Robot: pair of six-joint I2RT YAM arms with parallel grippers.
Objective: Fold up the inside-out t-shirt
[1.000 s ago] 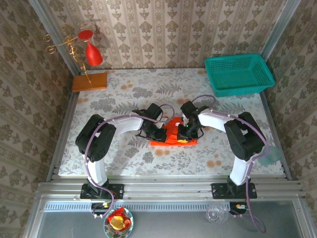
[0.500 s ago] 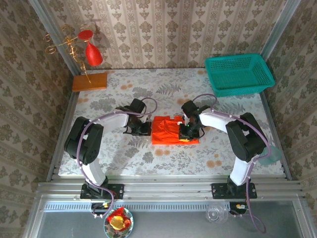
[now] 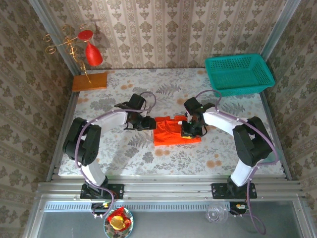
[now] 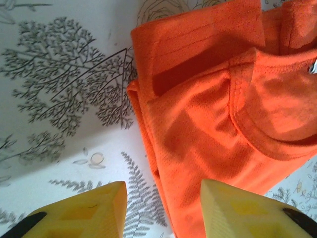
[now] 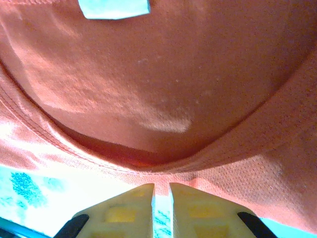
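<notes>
The inside-out t-shirt lies as a compact orange-red folded bundle in the middle of the table. My left gripper sits at its left edge, open, with nothing between the yellow fingers. In the left wrist view that gripper straddles the shirt's folded edge just above the cloth. My right gripper is low over the shirt's right part. In the right wrist view it is shut on a thin pinch of the t-shirt just below the collar seam, with a white label at the top.
A teal basket stands at the back right. An orange-brown wooden block and a red ornament on a gold stand are at the back left. The floral tablecloth shows on all sides of the shirt.
My left gripper drew back to the left off the shirt and opened, letting the cloth go. The shirt has kept about the same size and shape. The right gripper shifted slightly, still pinching.
</notes>
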